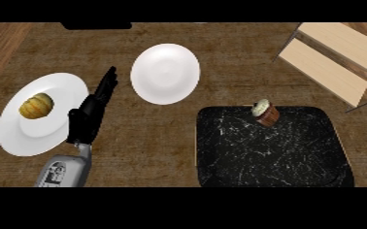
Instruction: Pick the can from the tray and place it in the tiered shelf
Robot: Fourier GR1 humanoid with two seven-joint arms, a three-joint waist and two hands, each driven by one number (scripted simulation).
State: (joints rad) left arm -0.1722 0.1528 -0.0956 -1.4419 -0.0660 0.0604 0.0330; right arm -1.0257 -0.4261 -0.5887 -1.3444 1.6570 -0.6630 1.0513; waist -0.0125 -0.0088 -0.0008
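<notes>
Can untouched on tray, no hand on it.

Counter (172, 140) holds the tray (287, 155) at four o'clock and the shelf (329, 60) at two; the can (265, 112) stands tilted near the tray's far rim. Plate (43, 126) with squash (36, 106) sits at nine, second plate (165, 73) near centre. Left hand (90, 116) rests released, fingers straight; right hand is out of view. Risk, as I judge: a careless grasp tips the leaning can, or it clips the shelf edge.

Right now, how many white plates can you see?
2. One plate lies at the left edge with a small pumpkin on it; the other plate sits bare near the middle.
</notes>
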